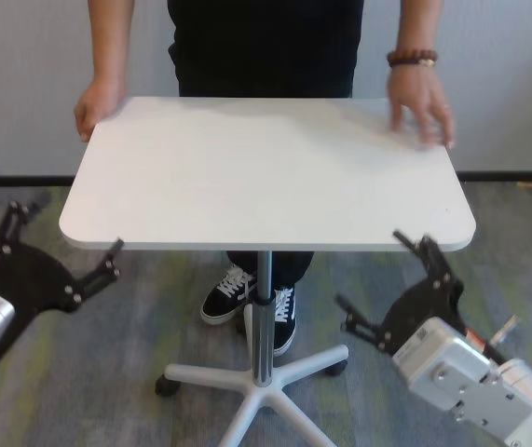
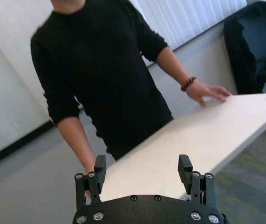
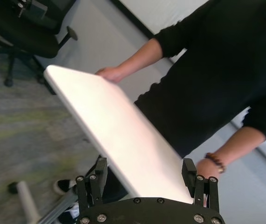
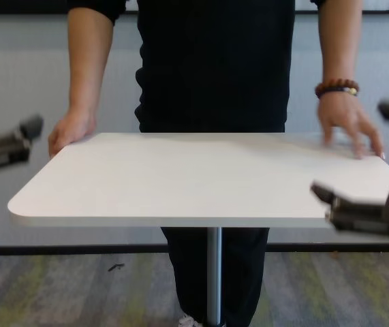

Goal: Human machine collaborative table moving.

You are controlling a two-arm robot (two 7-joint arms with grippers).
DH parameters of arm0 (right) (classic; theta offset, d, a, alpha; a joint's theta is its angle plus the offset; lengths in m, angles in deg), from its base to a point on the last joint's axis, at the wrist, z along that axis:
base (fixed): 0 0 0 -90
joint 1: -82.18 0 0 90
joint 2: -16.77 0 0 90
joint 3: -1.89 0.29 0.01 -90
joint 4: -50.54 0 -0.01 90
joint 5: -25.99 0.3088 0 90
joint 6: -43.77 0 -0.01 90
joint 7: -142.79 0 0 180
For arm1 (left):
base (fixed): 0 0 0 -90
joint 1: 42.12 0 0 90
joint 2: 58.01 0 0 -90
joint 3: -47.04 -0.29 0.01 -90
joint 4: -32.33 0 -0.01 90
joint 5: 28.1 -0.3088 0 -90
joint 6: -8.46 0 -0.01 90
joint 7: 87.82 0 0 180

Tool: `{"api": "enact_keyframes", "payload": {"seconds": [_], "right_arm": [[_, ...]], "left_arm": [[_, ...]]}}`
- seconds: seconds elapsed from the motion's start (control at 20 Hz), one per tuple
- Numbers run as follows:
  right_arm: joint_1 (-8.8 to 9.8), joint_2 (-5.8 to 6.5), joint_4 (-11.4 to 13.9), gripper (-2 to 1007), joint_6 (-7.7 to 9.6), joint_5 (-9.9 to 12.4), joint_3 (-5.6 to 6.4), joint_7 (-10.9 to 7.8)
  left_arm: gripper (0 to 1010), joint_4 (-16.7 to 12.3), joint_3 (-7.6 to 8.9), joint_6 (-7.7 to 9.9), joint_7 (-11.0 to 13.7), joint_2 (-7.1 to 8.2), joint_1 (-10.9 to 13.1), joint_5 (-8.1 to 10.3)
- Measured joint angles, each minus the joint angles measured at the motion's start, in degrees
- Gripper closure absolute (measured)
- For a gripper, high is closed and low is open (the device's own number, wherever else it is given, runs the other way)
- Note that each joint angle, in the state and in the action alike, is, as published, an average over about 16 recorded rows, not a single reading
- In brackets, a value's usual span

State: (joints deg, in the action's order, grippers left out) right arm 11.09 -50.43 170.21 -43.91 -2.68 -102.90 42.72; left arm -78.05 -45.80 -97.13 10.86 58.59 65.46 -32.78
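The table (image 1: 266, 172) is a white rectangular top with rounded corners, level in front of me. The human (image 1: 266, 47), in black, stands at its far side. One hand (image 1: 98, 102) grips the far left corner, and the braceleted hand (image 1: 422, 107) rests flat near the far right corner. My left gripper (image 1: 70, 231) is open just off the near left corner. My right gripper (image 1: 370, 270) is open at the near right corner. Each wrist view shows the tabletop (image 2: 207, 135) (image 3: 109, 121) ahead between open fingers (image 2: 99, 169) (image 3: 188, 171). Whether either touches the edge I cannot tell.
A silver centre pole (image 1: 264, 317) runs down to a white star base (image 1: 256, 386) with castors on grey carpet. The human's black sneakers (image 1: 238, 293) stand beside the pole. A black office chair (image 3: 21, 32) stands off to one side.
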Motion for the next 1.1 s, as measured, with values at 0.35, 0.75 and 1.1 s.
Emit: {"api": "enact_keyframes", "payload": {"seconds": [0.35, 0.75, 1.1], "right_arm": [[-0.84, -0.2, 0.7, 0, 0.53, -2.5, -1.05, 0.86], [-1.12, -0.33, -2.36, 0, -2.37, -5.4, -2.5, 3.46], [-1.19, -0.33, -3.38, 0, -3.56, -5.9, -2.72, 4.06]], "left_arm": [[10, -0.27, 1.46, -0.28, 0.32, -0.24, 0.29, -0.4], [10, 3.38, 0.92, -1.53, 0.22, -1.3, 0.22, -1.53], [10, 4.55, 0.55, -1.96, 0.15, -1.62, 0.08, -1.86]]}}
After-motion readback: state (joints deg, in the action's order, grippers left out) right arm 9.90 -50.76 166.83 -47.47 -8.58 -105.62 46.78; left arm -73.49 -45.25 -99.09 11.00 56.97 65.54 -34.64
